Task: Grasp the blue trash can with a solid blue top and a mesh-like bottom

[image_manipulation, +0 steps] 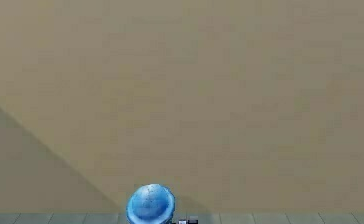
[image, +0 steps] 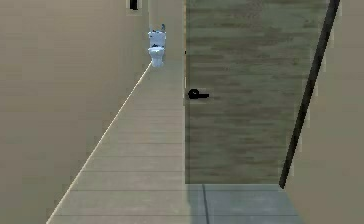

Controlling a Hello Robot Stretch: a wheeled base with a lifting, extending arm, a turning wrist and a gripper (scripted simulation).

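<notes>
A round blue thing with a glossy domed top [image_manipulation: 150,204] sits at the bottom edge of the arm side view, against a plain beige wall; its lower part is cut off, so no mesh can be made out. Just to its right, at the very bottom edge, a small dark piece with white marks is the end of my arm and gripper [image_manipulation: 182,220]. I cannot tell whether the gripper touches the blue thing or holds anything.
The forward view looks down a narrow tiled corridor [image: 140,160] with a beige wall [image: 50,90] on its left. A white toilet [image: 157,50] stands at the far end. A wooden door [image: 252,90] with a dark handle [image: 197,95] lines the right.
</notes>
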